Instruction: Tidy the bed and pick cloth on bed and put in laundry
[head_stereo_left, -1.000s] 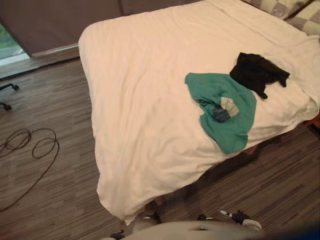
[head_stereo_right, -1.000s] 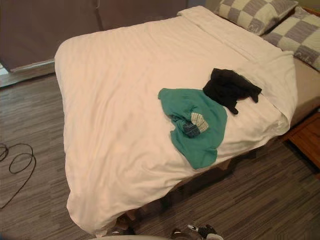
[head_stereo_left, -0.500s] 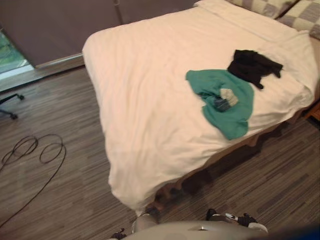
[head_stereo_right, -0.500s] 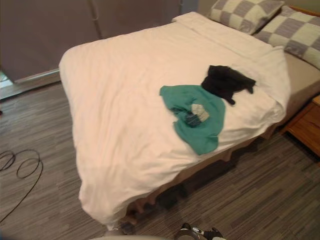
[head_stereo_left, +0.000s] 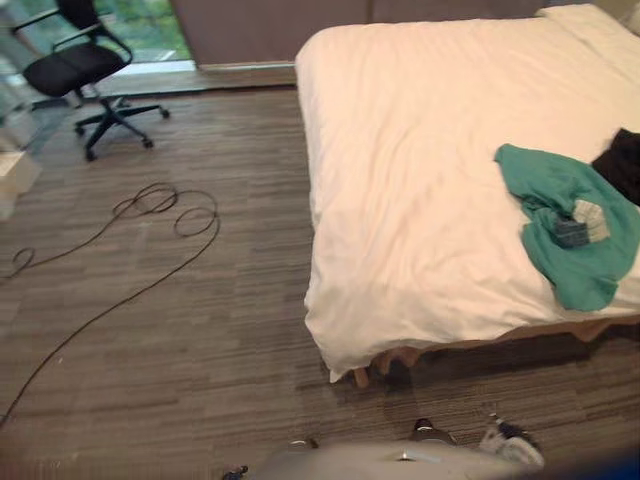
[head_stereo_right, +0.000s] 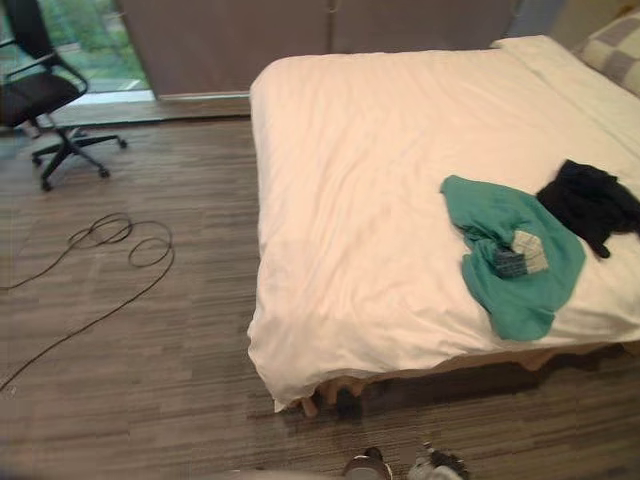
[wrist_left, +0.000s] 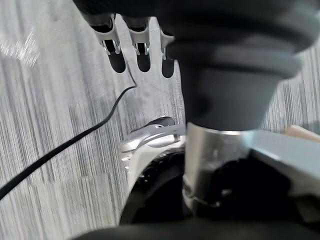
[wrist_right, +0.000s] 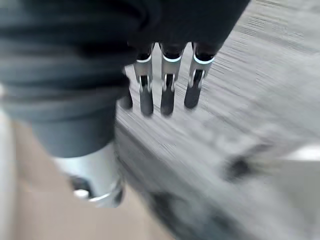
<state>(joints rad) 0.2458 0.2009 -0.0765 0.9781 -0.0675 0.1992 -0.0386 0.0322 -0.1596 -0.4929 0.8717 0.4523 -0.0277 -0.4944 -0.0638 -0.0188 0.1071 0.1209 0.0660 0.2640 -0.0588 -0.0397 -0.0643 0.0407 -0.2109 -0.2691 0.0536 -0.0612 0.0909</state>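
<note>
Silver fingers (wrist_left: 117, 57) straight — left hand (wrist_left: 143, 54), right hand (wrist_right: 167, 97) empty above floor (head_stereo_left: 200, 330).

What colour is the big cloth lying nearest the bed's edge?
The cloth is teal green; right eye view shows it best.

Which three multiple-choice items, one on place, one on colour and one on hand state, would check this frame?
1. Where does the green garment lie?
A. in a basket
B. on the bed
C. on a table

2. What colour is the second garment, right beside it?
A. red
B. yellow
C. black

3. How are the left hand and right hand?
A. open, holding nothing
B. shut on cloth
C. shut on a handle

Key:
1 B, it lies spread near the bed's side edge.
2 C, the second garment is plainly black.
3 A, each wrist view shows straight fingers with nothing in them.
</note>
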